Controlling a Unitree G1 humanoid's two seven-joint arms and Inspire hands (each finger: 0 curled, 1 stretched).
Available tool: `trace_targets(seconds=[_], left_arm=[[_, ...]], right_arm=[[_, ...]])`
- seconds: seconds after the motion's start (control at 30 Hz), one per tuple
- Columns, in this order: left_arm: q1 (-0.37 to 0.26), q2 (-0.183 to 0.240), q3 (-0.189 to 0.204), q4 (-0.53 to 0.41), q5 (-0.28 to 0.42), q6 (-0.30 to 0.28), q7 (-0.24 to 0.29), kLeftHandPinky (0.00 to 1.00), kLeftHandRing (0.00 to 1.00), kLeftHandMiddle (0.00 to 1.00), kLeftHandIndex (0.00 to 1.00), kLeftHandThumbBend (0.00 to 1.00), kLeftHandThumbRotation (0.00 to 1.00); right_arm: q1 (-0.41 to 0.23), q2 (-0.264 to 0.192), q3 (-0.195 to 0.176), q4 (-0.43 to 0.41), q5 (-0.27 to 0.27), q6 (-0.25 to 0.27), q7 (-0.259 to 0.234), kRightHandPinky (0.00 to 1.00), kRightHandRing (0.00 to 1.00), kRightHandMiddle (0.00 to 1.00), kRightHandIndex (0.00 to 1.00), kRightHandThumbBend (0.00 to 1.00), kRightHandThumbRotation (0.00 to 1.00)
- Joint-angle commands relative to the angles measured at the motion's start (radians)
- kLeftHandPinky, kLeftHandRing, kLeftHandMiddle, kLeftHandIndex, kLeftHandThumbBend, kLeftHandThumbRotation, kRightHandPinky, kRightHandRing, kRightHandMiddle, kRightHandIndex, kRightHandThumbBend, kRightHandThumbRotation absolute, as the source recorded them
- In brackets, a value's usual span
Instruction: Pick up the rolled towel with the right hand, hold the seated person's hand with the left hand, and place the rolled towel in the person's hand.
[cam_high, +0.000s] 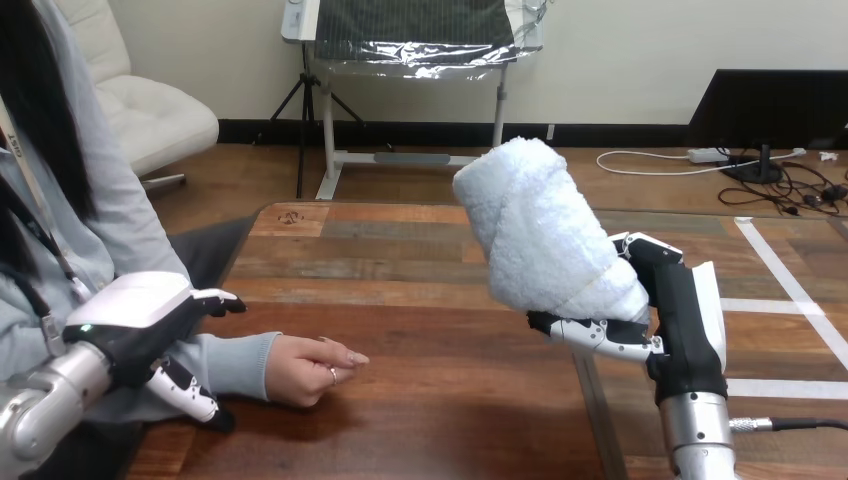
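right hand (685, 320) fingers (590, 333) partly behind rolled towel (545, 235), person's forearm (240, 362) partly behind left hand (140, 325)

Wooden plank table (400, 250) (mixed brown tones); white tape strips (770, 304) at right.

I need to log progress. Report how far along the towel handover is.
Done: the rolled towel is picked up, gripped in the right hand and raised clear of the table. In hand: the left hand is at the person's sleeve, fingers open, not yet closed round the person's hand, which rests on the table. Left: hold that hand and place the towel in it.
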Motion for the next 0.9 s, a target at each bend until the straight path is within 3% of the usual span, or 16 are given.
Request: trace_targets(seconds=[0.0,0.27,0.47,0.6,0.87], left_arm=[[-0.073,-0.024,-0.044,0.051,0.021,0.017,0.036,0.8,0.82,0.82,0.83,1.0,0.26],[-0.077,-0.045,-0.066,0.079,0.011,0.035,0.064,0.72,0.76,0.77,0.77,1.0,0.22],[-0.07,-0.053,-0.07,0.092,-0.001,0.014,0.089,0.6,0.66,0.69,0.71,1.0,0.15],[-0.065,-0.059,-0.077,0.096,0.004,0.005,0.123,0.55,0.61,0.65,0.67,1.0,0.12],[-0.06,-0.068,-0.086,0.113,-0.005,-0.006,0.144,0.47,0.52,0.57,0.59,0.98,0.05]], right_arm=[[-0.037,0.019,-0.028,-0.078,0.038,-0.063,0.026,0.24,0.29,0.4,0.44,0.77,0.0],[-0.024,0.026,-0.039,-0.093,0.075,-0.087,0.075,0.24,0.29,0.4,0.44,0.76,0.0],[-0.014,0.033,-0.054,-0.107,0.108,-0.094,0.127,0.23,0.28,0.39,0.44,0.75,0.0],[-0.009,0.036,-0.061,-0.113,0.122,-0.099,0.152,0.23,0.28,0.39,0.44,0.75,0.0],[0.0,0.044,-0.074,-0.125,0.164,-0.1,0.212,0.23,0.28,0.4,0.44,0.75,0.0]])
